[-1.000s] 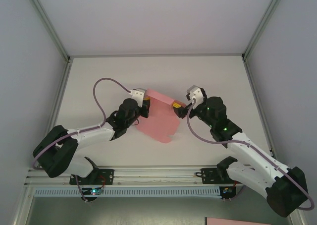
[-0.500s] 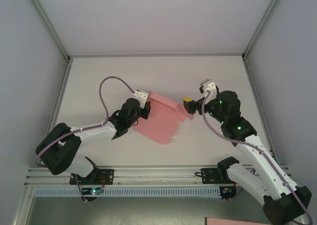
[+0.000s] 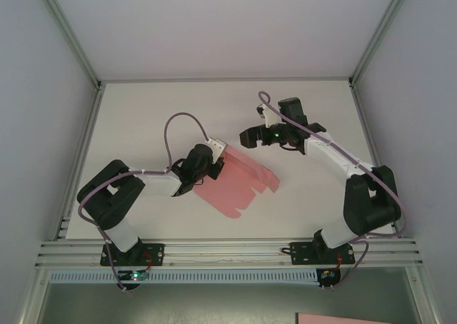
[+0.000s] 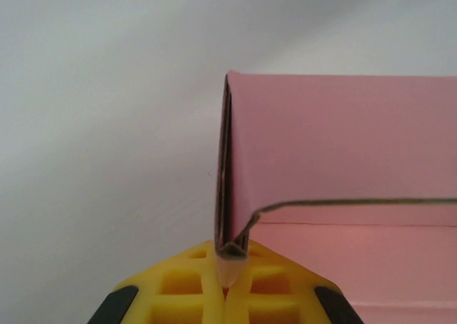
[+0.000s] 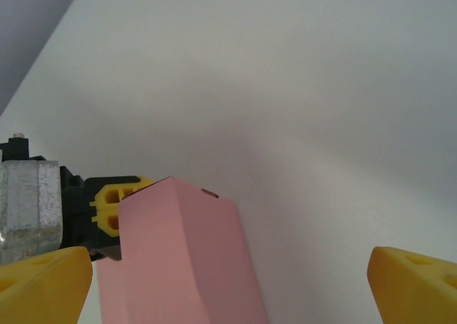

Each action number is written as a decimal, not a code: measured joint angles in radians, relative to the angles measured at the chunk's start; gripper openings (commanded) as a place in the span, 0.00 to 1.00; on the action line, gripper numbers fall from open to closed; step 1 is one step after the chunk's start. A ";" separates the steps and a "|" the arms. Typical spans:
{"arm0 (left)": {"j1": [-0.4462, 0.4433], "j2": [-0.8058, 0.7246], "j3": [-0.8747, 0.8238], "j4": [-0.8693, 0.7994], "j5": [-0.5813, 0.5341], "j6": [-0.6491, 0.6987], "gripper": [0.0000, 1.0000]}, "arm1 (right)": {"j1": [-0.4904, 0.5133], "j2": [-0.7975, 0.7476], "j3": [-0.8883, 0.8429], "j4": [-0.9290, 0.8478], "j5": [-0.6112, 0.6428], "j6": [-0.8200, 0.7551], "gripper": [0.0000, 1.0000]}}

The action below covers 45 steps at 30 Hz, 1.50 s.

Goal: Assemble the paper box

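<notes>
Paper box [image 3: 239, 185] clamped in left pincer [image 4: 228, 270]; right pincer [image 3: 248, 136] spread, apart.

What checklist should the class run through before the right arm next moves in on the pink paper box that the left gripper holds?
1. Grip of the left gripper on the paper box: ok, shut on a folded edge.
2. Opening of the right gripper: ok, its fingers are spread wide.
3. Gap between the right gripper and the paper box: ok, they are apart in the top view.
4. Box formed: not ok, the flaps stick out unfolded.
5. Box resting on the table: cannot tell.
</notes>
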 measured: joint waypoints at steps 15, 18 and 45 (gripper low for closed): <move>0.000 0.081 -0.006 0.166 0.021 -0.028 0.10 | 0.061 0.247 0.119 -0.105 -0.049 -0.027 0.98; 0.000 0.083 -0.006 0.168 0.020 -0.035 0.14 | 0.063 0.248 0.118 -0.105 -0.041 -0.027 0.97; 0.000 0.164 0.042 0.203 -0.024 -0.078 0.00 | 0.037 0.253 0.064 -0.012 -0.052 0.000 0.98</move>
